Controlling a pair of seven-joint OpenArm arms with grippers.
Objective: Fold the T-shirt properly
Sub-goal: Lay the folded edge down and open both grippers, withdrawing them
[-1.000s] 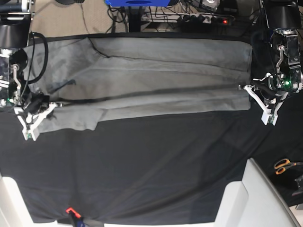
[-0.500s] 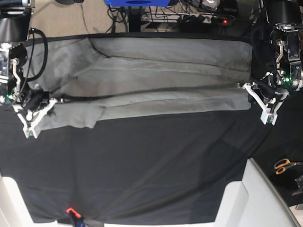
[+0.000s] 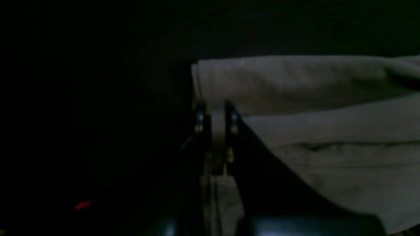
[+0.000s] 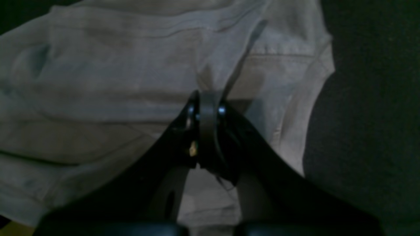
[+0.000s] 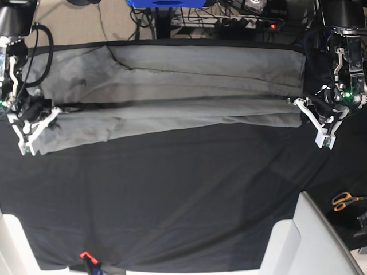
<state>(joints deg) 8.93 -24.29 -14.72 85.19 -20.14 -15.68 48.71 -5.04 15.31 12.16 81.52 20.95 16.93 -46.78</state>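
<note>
The light grey T-shirt [image 5: 172,80] lies stretched left to right across the far part of the black cloth [image 5: 172,195], its near strip raised and doubled over toward the back. My left gripper [image 5: 295,102] is at the shirt's right end, shut on a pinch of its edge; the left wrist view shows that fold of the T-shirt [image 3: 295,85] between the left gripper's [image 3: 215,114] jaws. My right gripper [image 5: 53,111] holds the left end by the sleeve. In the right wrist view the right gripper [image 4: 206,105] is shut on grey T-shirt fabric [image 4: 108,75].
Orange-handled scissors [image 5: 344,200] lie at the right edge. White moulded parts stand at the near right [image 5: 312,240] and near left [image 5: 8,240]. A small red-and-black object [image 5: 87,259] sits at the front edge. Cables and a power strip [image 5: 246,23] run behind the table.
The right gripper has moved a little toward the back of the table, carrying the shirt's near strip with it. The folded strip now lies higher and narrower over the shirt's body.
</note>
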